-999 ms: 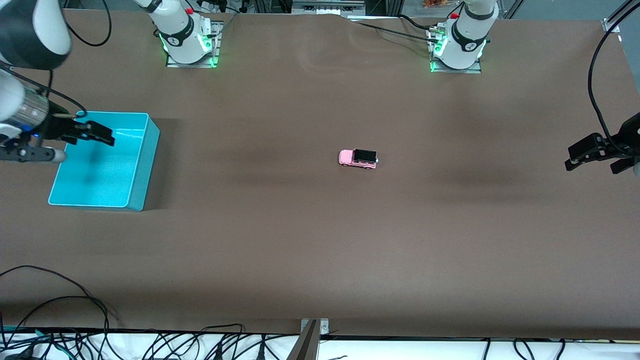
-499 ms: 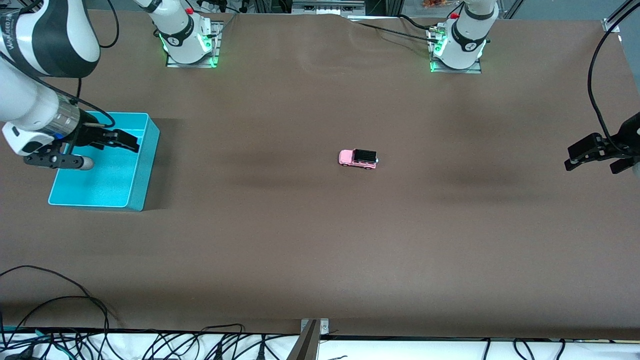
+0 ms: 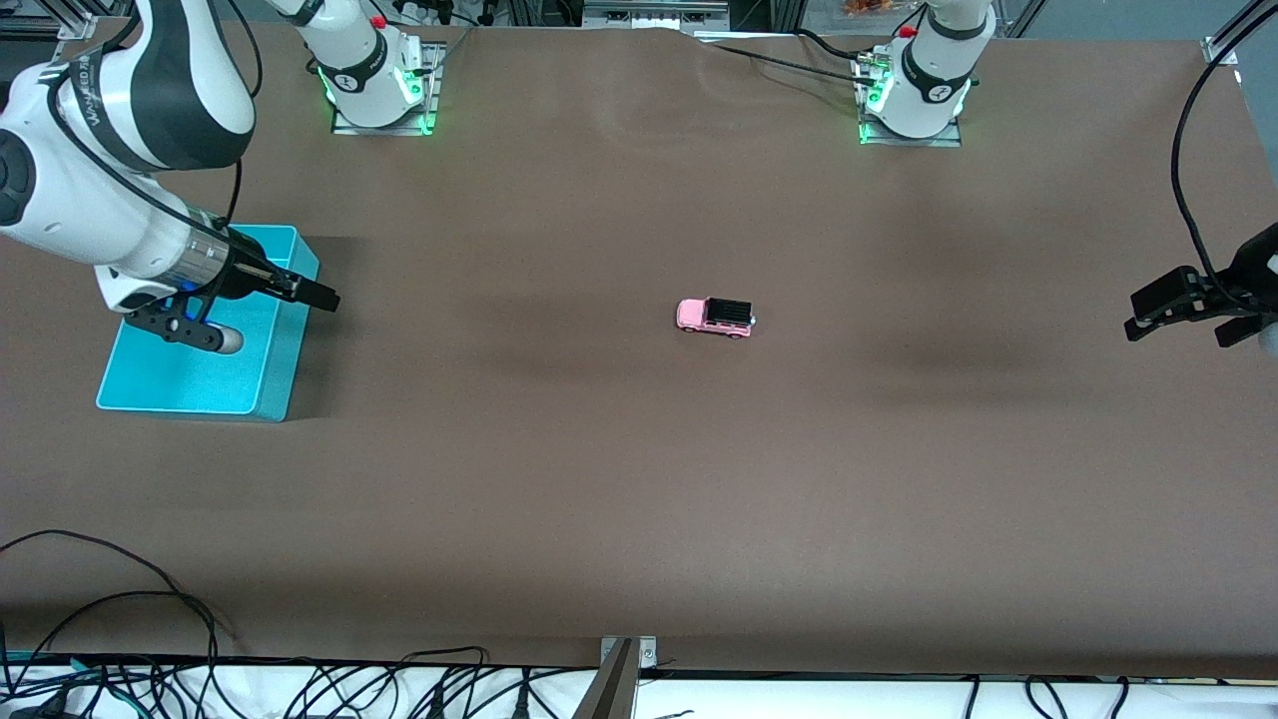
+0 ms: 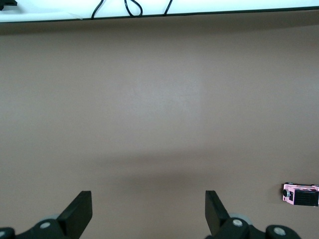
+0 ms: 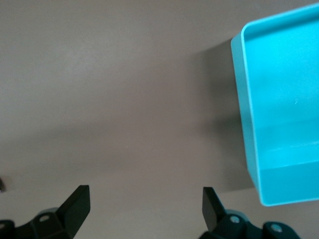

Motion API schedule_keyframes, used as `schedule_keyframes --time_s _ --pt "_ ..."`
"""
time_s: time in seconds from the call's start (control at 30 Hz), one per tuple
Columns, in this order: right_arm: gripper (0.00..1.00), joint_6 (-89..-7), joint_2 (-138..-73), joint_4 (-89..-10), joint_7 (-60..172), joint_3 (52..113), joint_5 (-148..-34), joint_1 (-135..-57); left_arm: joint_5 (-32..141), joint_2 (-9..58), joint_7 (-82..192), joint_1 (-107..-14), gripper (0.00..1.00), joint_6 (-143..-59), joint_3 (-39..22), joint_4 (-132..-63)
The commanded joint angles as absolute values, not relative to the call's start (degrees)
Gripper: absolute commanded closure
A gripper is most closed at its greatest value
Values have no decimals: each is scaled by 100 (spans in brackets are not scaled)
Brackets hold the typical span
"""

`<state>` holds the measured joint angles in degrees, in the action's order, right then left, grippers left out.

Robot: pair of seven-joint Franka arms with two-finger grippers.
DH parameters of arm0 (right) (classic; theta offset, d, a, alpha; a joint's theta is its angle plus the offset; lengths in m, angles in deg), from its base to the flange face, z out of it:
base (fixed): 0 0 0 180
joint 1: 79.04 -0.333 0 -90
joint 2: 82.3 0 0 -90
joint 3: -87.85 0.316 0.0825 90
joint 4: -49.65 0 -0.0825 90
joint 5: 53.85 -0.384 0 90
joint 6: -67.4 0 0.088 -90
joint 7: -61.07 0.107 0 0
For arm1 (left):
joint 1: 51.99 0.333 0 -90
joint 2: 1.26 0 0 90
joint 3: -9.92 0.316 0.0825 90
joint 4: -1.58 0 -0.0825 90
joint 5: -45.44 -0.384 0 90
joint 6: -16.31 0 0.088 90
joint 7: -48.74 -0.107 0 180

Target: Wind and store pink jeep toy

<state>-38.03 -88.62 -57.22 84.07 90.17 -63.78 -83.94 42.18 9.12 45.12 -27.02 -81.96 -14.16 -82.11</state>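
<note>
The pink jeep toy (image 3: 715,318) stands alone mid-counter (image 3: 639,479), bare brown surface on every side. The one bulky obstacle is the turquoise bin (image 3: 283,330) at the right arm's end, with the right gripper (image 3: 318,297) over its rim, jaws apart. The left gripper (image 3: 1148,318), apparently clear of everything, hangs at the left arm's end.

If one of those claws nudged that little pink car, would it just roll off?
Probably. The pink jeep toy stands on its wheels on flat table, so a push along its length would likely send it rolling. It looks hard and light, and so tiny that a claw could easily knock it aside.
</note>
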Motion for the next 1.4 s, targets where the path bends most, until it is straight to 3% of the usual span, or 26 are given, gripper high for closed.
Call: schedule_keyframes --time_s 0.0,0.5,0.73,0.97,1.36 --pt "0 -3754 -9108 -5459 8664 9022 -6791 -8501 4368 833 4399 -2676 0 -8151 -1416 -8262" --pt "0 -3833 -10330 -4571 11344 9040 -6861 -9872 4368 833 4399 -2676 0 -8151 -1425 -8262" --pt "0 -3895 -10682 -4518 12417 9031 -7194 -10426 4368 833 4399 -2676 0 -8151 -1416 -8262" --pt "0 -4395 -10928 -4501 12918 9040 -8056 -10628 4368 833 4399 -2676 0 -8151 -1416 -8262" --pt "0 -5230 -11560 -4141 14666 9031 -8101 -11340 4368 833 4399 -2676 0 -8151 -1416 -8270"
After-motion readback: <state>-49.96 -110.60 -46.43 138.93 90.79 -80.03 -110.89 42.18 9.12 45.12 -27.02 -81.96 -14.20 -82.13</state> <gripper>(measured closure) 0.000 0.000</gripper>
